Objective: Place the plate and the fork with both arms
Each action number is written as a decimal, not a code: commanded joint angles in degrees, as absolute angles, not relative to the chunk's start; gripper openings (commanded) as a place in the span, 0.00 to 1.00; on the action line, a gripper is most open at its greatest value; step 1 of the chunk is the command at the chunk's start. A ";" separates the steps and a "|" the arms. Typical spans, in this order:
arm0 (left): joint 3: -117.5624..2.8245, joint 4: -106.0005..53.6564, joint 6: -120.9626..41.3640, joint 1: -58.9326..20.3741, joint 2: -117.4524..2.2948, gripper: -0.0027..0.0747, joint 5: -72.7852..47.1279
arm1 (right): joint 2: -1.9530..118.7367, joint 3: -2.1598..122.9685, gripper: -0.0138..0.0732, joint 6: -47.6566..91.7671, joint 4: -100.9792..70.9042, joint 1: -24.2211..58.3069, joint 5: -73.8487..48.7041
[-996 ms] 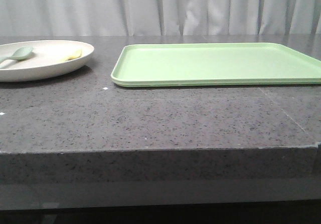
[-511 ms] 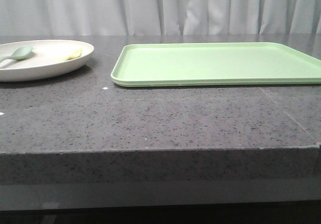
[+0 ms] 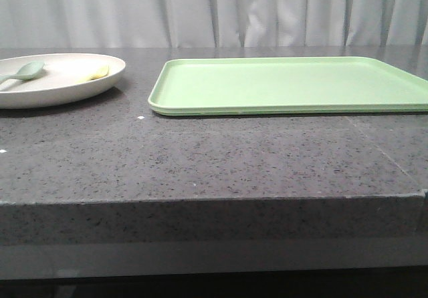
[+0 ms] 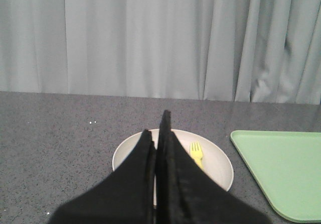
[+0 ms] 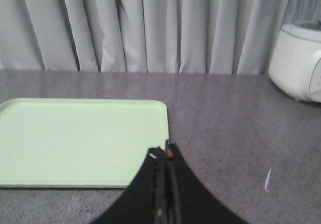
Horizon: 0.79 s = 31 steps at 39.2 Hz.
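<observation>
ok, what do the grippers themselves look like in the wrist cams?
Both look alike: matte black fingers that broaden toward the camera and taper to narrow tips. The left gripper fills more of its picture, with smooth, unmarked surfaces. The right gripper shows a small pale fleck and a brownish spot at its tips. No cables, labels or arm links are visible, and neither arm appears in the front view.
</observation>
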<state>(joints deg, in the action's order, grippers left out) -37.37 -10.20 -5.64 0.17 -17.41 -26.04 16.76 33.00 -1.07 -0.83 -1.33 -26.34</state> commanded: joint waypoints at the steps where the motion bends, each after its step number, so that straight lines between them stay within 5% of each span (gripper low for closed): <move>1: -40.48 -10.40 -5.13 0.23 -21.43 0.01 -23.13 | 21.50 36.33 0.08 -0.86 -0.81 -1.30 -24.88; 31: -40.48 -10.40 -5.13 0.23 -26.18 0.01 -23.61 | 27.76 36.20 0.08 -0.86 -0.87 -1.30 -25.16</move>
